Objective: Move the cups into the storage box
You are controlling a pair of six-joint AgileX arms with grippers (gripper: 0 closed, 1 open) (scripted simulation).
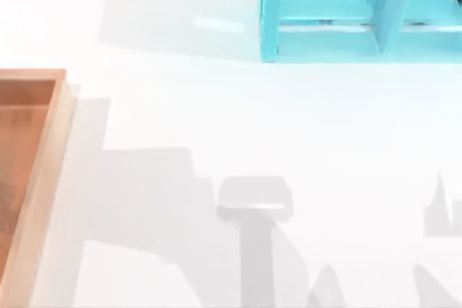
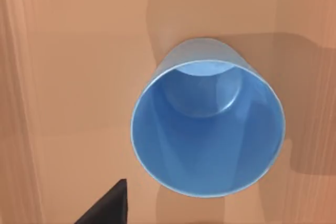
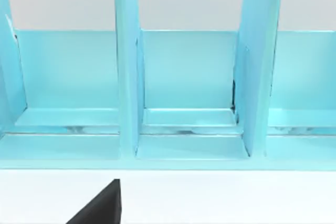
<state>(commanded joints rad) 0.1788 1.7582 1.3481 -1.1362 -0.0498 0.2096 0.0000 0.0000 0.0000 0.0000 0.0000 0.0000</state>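
White table (image 1: 216,120) carries the orange-brown wooden storage box (image 1: 43,149) at its left edge; inside, the tapered blue cup (image 2: 207,124) is seen upright, apparently delivered; neither claw's state can be told.

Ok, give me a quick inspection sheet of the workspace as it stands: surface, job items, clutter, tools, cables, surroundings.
Surface: plain white tabletop, bare, crossed by grey arm shadows.
Job's things: plain blue tapered cup stands upright, mouth up, on the wooden floor of the shallow orange-brown wooden storage box, seen in the left wrist view. The box lies at the table's left edge in the top view. White floral cup: nothing seen.
Clutter: nothing seen.
Tools: left tool above the blue cup, one dark fingertip visible; right tool faces the shelf, one dark fingertip visible; open or shut not readable.
Cables: nothing seen.
Surroundings: turquoise open-compartment shelf unit at the table's far right.
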